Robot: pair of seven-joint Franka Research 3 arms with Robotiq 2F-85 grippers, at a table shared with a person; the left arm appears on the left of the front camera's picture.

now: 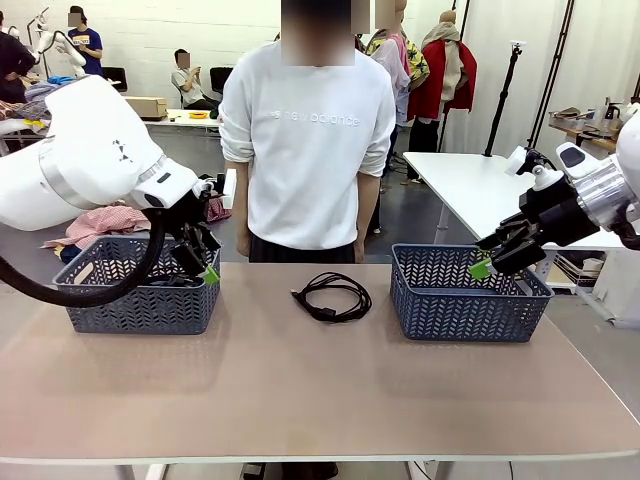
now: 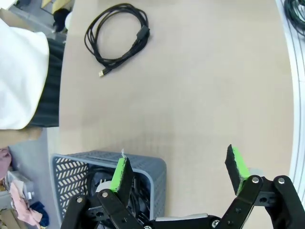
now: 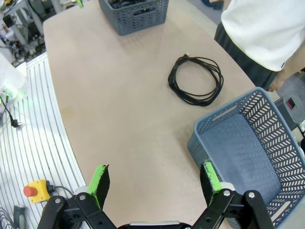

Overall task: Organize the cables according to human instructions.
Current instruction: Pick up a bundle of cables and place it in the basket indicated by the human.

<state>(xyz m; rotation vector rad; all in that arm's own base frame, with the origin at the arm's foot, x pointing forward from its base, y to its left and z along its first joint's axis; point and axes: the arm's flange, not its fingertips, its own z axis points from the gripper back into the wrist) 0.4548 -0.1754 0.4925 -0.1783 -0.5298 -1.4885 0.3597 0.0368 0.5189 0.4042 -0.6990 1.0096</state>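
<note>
Cables look mostly sorted already, as far as I can tell: one cable [image 1: 331, 297] is left loose on the surface [image 1: 300, 390], lying between the two baskets and just in front of the person [image 1: 307, 140], who stands with arms at their sides. Nearest the camera it's bare tabletop, so nothing to tidy there. Left claw [image 1: 203, 262] hangs wide over the near corner of the left basket [image 1: 135, 300], holding nothing. In its wrist view you can see dark coils down inside that basket, so I'd guess some of the job is done, though I can't count how many are in there. Right claw [image 1: 487, 260] is also spread wide and empty, hovering over the near right edge of the right basket [image 1: 460, 300], which looks empty inside from its wrist view. The leftover cable is a thin black cord wound in a loose round coil, lying flat, with a small plug poking out on one side and a chunkier bit along the loop. My read: one cable to go, waiting on the person to say which basket.
</note>
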